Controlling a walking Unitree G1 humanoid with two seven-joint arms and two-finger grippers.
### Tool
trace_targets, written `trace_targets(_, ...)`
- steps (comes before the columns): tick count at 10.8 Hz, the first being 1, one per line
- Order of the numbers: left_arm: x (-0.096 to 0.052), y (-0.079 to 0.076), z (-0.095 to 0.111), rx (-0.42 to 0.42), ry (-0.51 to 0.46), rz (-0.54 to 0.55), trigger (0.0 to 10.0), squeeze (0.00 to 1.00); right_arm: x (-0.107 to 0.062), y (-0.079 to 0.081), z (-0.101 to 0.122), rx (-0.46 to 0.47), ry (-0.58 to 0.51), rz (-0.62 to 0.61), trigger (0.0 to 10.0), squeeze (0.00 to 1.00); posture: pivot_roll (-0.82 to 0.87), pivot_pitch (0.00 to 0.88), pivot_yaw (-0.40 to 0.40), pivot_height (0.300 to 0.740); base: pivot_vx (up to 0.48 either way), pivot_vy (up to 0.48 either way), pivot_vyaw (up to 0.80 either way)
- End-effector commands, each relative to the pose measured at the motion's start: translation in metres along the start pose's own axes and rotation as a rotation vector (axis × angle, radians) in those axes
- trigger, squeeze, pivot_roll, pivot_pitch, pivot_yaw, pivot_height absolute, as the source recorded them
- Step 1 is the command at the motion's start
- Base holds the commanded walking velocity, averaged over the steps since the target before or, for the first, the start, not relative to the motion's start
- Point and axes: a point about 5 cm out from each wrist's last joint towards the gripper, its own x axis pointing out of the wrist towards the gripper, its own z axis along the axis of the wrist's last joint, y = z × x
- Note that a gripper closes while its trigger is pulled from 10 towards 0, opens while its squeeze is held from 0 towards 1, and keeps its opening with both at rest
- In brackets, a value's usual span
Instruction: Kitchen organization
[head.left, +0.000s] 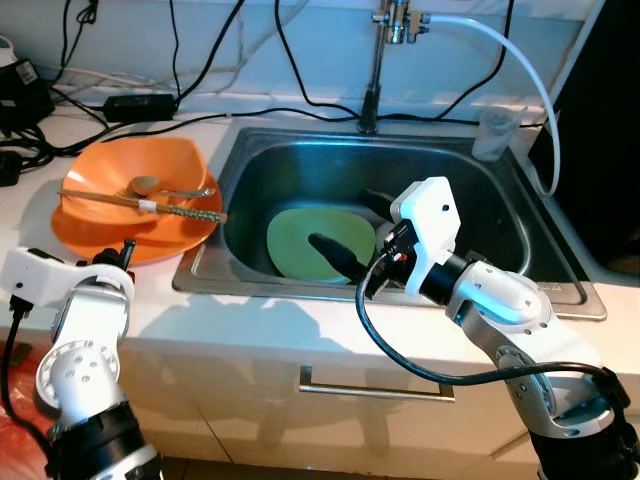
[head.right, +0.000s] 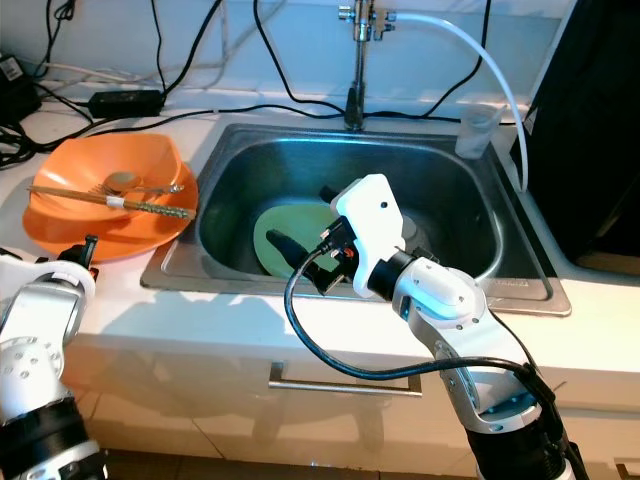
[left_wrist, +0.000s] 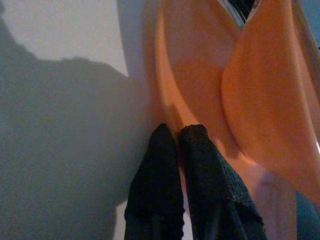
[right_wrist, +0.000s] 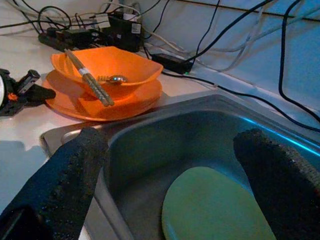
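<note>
the right end effector (head.left: 345, 235) is hanging over the near half of the stainless steel sink (head.left: 500, 215), its two black fingers spread wide apart and holding nothing. the pale green oval plate (head.left: 305, 245) is lying flat on the sink floor, directly ahead of and below those fingers; in the right wrist view the plate (right_wrist: 215, 210) is sitting between the two pads (right_wrist: 70, 170), lower down, so a descent rather than a sideways shift looks like what the coming move is turning on. its long axis is running roughly across the sink, left to right. the right arm is clearly the nearer one; the plate looks thin, smooth and matte, with a low rim that may be hard to get a finger under while it is lying flat.

the left end effector (left_wrist: 177, 137) is resting down at the counter (head.left: 250, 320), fingers closed on the near edge of the orange plastic plate (head.left: 120, 245). an orange square bowl (head.left: 170, 165) is sitting on that plate, with a pair of wooden chopsticks (head.left: 140, 203) and a metal spoon (head.left: 165, 187) lying in it. a clear plastic cup (head.left: 495, 132) is standing at the sink's far right corner beside the tap's white hose (head.left: 520, 65), and black cables (head.left: 120, 100) are trailing along the back of the counter.
</note>
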Motion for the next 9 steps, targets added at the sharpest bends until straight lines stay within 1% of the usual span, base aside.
trace_targets(1, 0.003, 0.028, -0.022, 0.055, 0.112, 0.158, 0.0, 0.00, 0.002, -0.001, 0.005, -0.019, -0.017, 0.010, 10.0, 0.18, 0.02, 0.000, -0.005, 0.740, 0.000, 0.000, 0.00)
trace_targets(2, -0.002, 0.029, -0.021, 0.063, 0.116, 0.156, 0.0, 0.00, 0.003, -0.001, 0.005, -0.019, -0.020, 0.013, 10.0, 0.18, 0.03, 0.000, -0.006, 0.740, 0.000, 0.000, 0.00)
trace_targets(3, -0.012, 0.033, -0.021, 0.078, 0.131, 0.156, 0.0, 0.00, 0.004, -0.001, 0.004, -0.020, -0.022, 0.018, 10.0, 0.18, 0.04, 0.000, -0.007, 0.740, 0.000, 0.000, 0.00)
trace_targets(4, -0.017, 0.039, -0.020, 0.089, 0.135, 0.163, 0.0, 0.00, 0.005, -0.001, 0.004, -0.020, -0.023, 0.020, 10.0, 0.18, 0.04, 0.000, -0.008, 0.740, 0.000, 0.000, 0.00)
trace_targets(5, -0.020, 0.042, -0.020, 0.093, 0.138, 0.169, 0.0, 0.00, 0.006, 0.000, 0.003, -0.020, -0.025, 0.024, 10.0, 0.18, 0.04, 0.000, -0.008, 0.740, 0.000, 0.000, 0.00)
trace_targets(6, -0.021, 0.041, -0.020, 0.101, 0.146, 0.165, 0.0, 0.00, 0.007, -0.001, 0.003, -0.019, -0.026, 0.025, 10.0, 0.18, 0.04, 0.000, -0.007, 0.740, 0.000, 0.000, 0.00)
trace_targets(7, -0.020, 0.036, -0.024, 0.102, 0.157, 0.146, 0.0, 0.12, 0.007, 0.000, 0.003, -0.019, -0.028, 0.025, 10.0, 0.18, 0.04, 0.000, -0.004, 0.740, 0.000, 0.000, 0.00)
trace_targets(8, -0.021, 0.031, -0.027, 0.106, 0.175, 0.120, 2.0, 0.99, 0.007, -0.001, 0.003, -0.020, -0.029, 0.024, 10.0, 0.18, 0.03, 0.000, -0.001, 0.740, 0.000, 0.000, 0.00)
trace_targets(9, -0.022, 0.027, -0.030, 0.115, 0.187, 0.079, 8.9, 1.00, 0.007, -0.001, 0.003, -0.021, -0.029, 0.021, 10.0, 0.18, 0.03, 0.000, 0.001, 0.740, 0.000, 0.000, 0.00)
